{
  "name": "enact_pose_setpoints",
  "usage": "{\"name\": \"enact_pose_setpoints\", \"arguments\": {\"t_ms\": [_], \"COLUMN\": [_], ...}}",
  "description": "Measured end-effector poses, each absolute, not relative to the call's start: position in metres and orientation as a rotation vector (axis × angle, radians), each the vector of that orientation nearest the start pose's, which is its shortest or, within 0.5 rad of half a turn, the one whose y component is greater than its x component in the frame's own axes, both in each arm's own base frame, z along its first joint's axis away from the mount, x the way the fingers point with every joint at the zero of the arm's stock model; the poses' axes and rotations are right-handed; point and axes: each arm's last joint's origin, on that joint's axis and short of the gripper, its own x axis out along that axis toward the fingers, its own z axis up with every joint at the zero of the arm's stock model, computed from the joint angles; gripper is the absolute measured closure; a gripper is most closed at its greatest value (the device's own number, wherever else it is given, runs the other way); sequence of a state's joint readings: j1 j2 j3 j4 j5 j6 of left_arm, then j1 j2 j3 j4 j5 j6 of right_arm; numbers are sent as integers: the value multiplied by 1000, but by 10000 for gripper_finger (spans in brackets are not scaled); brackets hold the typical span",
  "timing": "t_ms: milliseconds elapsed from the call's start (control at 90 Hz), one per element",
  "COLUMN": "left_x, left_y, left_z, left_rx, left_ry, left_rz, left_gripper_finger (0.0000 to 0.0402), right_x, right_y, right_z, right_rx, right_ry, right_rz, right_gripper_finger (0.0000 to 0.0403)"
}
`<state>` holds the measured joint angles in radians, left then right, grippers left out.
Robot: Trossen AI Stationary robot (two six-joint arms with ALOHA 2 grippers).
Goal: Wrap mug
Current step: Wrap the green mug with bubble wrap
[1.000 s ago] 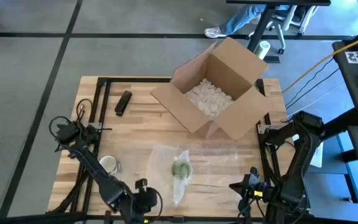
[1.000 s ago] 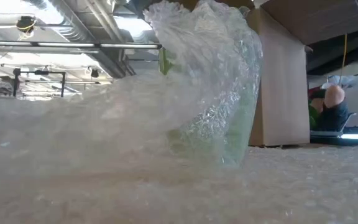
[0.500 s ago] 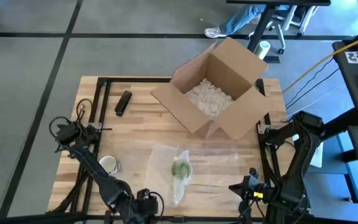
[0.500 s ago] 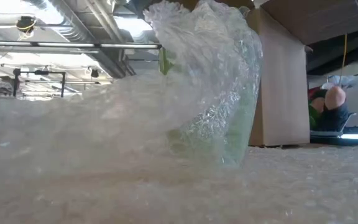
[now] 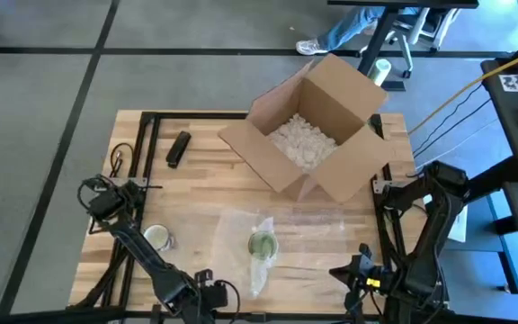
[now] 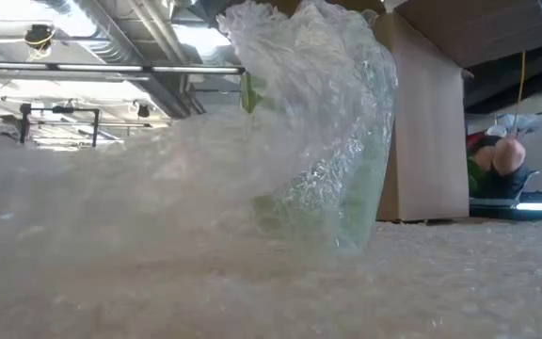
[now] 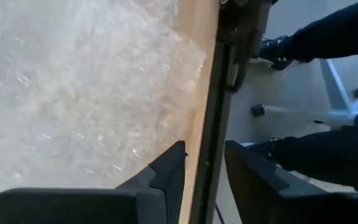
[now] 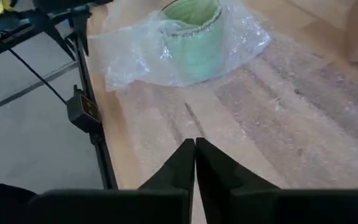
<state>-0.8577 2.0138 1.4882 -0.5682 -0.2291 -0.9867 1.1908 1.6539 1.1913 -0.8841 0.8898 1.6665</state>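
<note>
A green mug [image 5: 262,245] stands upright on a sheet of clear bubble wrap [image 5: 304,236] near the table's front. Part of the sheet is bunched up around it [image 8: 166,53]. The low view shows the mug [image 6: 351,202] through the wrap [image 6: 309,113]. My left gripper [image 7: 204,163] is open at the table's near edge, left of the mug, with nothing between its fingers. My right gripper [image 8: 194,146] is shut over the flat sheet, to the mug's right. My right gripper's shut fingertips [image 8: 186,152] point at the flat bubble wrap [image 8: 241,118] from the table's near right. I cannot tell whether they touch it or have a layer between them.
An open cardboard box [image 5: 317,135] filled with white packing peanuts stands at the far right. A tape roll [image 5: 157,237] lies left of the mug and a black tool [image 5: 178,148] at the far left. The table's black frame rail [image 7: 213,118] runs beside my left gripper.
My left gripper has drawn back a little toward the table's near edge. The mug, the wrap and my right gripper have kept still.
</note>
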Motion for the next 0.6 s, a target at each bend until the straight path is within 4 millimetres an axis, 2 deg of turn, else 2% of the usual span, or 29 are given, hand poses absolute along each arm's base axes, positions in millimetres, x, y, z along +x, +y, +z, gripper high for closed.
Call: {"name": "enact_pose_setpoints", "arguments": {"t_ms": [278, 600], "left_x": [286, 282], "left_y": [-314, -309], "left_z": [197, 195], "left_rx": [-268, -199], "left_ry": [1050, 1088], "left_rz": [-77, -57], "left_gripper_finger": [337, 351], "right_x": [134, 134], "right_y": [275, 276], "right_z": [219, 214], "right_rx": [437, 459], "right_ry": [614, 612], "right_rz": [-316, -308], "right_gripper_finger": [403, 403]}}
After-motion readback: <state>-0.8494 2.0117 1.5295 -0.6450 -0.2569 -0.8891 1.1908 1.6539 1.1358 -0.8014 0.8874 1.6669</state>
